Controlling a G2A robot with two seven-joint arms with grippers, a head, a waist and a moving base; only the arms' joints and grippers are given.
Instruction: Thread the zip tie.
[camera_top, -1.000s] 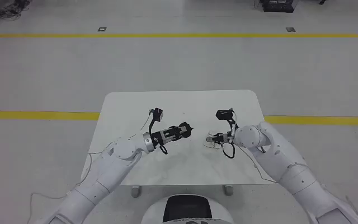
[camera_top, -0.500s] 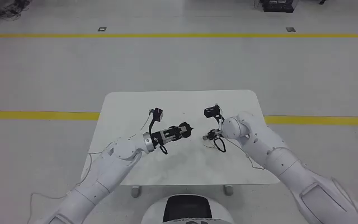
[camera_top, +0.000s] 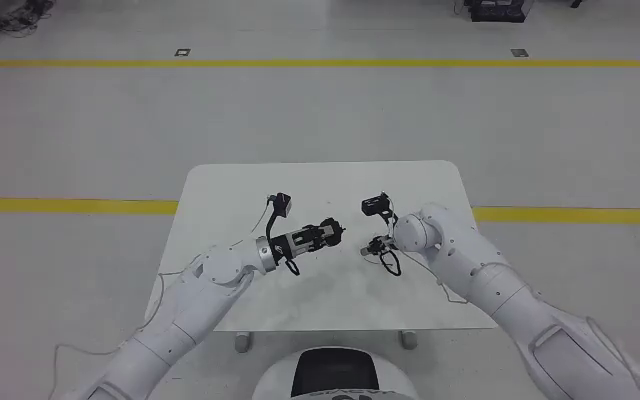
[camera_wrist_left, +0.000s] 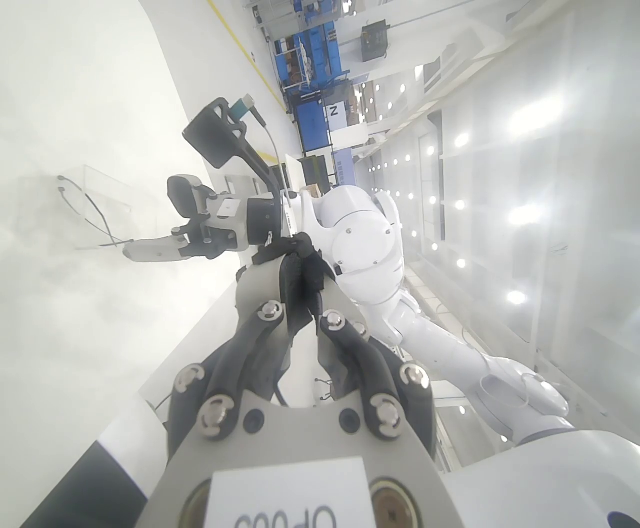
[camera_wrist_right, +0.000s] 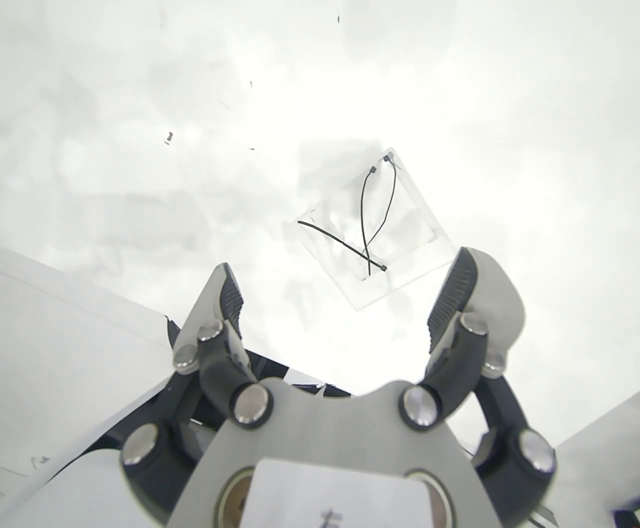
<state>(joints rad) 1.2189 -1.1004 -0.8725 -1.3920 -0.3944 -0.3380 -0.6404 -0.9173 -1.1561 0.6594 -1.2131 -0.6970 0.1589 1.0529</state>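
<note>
Table (camera_top: 300, 190) w/ clear tray (camera_wrist_right: 417, 225); R wrist view resolves zip ties (camera_wrist_right: 362, 210) inside.

A white, round-cornered table (camera_top: 215, 195) stands on a pale grey floor (camera_top: 320, 120) crossed by two yellow lines (camera_top: 320, 63), with blue racks (camera_wrist_left: 310, 55) and bright ceiling lights (camera_wrist_left: 530, 112) beyond.

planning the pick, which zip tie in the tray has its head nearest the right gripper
The zip tie crossing the other two: its head lies at the tray corner by the right gripper; their heads lie at the far corner.
</note>
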